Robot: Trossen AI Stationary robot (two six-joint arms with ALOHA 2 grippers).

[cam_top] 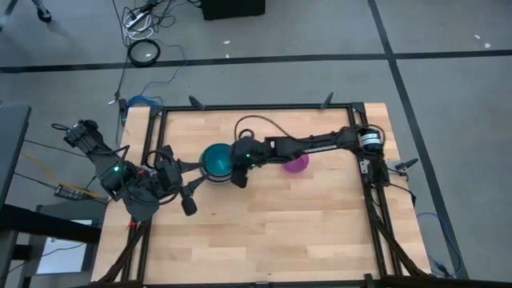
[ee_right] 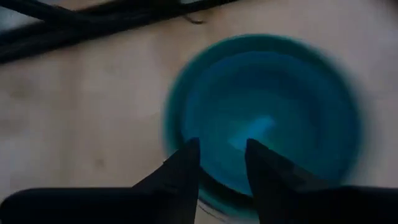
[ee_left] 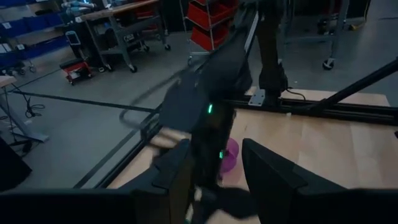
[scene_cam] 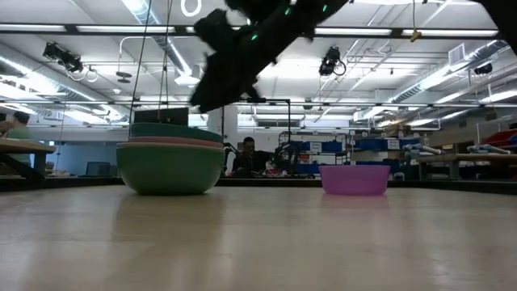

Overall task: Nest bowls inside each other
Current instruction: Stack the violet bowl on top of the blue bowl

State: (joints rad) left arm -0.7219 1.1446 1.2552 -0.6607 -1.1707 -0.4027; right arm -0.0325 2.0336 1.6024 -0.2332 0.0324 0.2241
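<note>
A teal bowl (cam_top: 215, 159) sits on top of a stack at the table's left middle. In the low view the stack shows a sage green bowl (scene_cam: 170, 171) at the bottom, a pink rim (scene_cam: 170, 141) above it and the teal bowl (scene_cam: 174, 128) inside. My right gripper (ee_right: 222, 163) hovers open above the teal bowl's rim, clear of the stack (scene_cam: 206, 97). A purple bowl (cam_top: 297, 164) stands alone on its base, under my right arm. My left gripper (ee_left: 217, 186) waits open to the left of the stack (cam_top: 190, 186).
A black frame (cam_top: 256, 106) runs along the table's far edge and down both sides. Bare wood (cam_top: 272, 232) lies between the bowls and the near edge. My right arm (cam_top: 320, 144) reaches across the table's middle from the right.
</note>
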